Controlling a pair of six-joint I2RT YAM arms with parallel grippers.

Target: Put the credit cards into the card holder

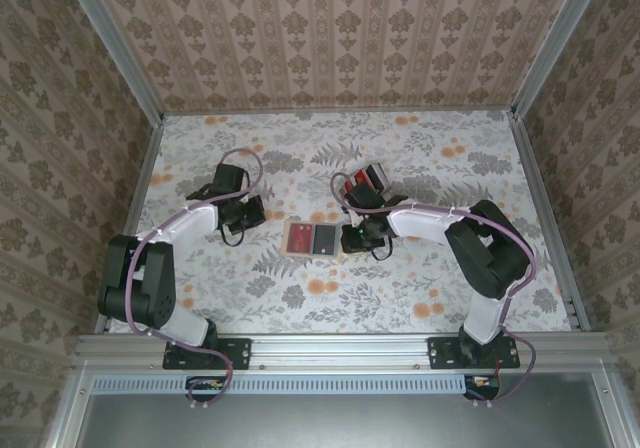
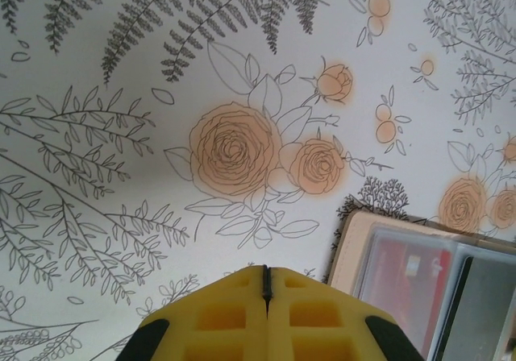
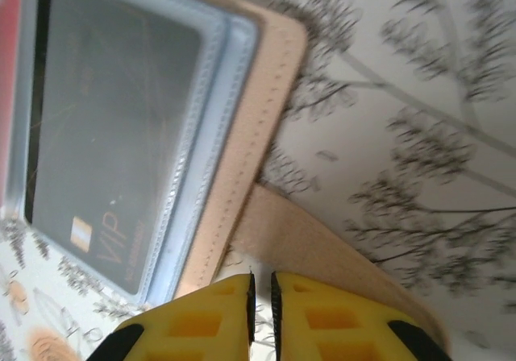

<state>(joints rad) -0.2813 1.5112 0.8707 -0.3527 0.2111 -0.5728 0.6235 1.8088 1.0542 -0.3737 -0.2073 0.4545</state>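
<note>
Centrally, card holder (image 3: 264, 95) open flat, long axis left-right, red card (image 2: 403, 288) and dark card (image 3: 113, 127) pocketed.
Right gripper (image 3: 262, 284) pinched nearly closed over its tan right-end flap; left gripper (image 2: 266, 276) clenched, empty, near left end; farther back, loose credit cards (image 1: 366, 179) clustered.

Tan card holder (image 3: 262, 111) open mid-table, red + dark credit cards (image 3: 113, 111) inside

card holder (image 1: 312, 238) mid table (image 1: 450, 288), 2 credit cards (image 1: 326, 238) inside, spare cards (image 1: 365, 179) behind, to R
</note>
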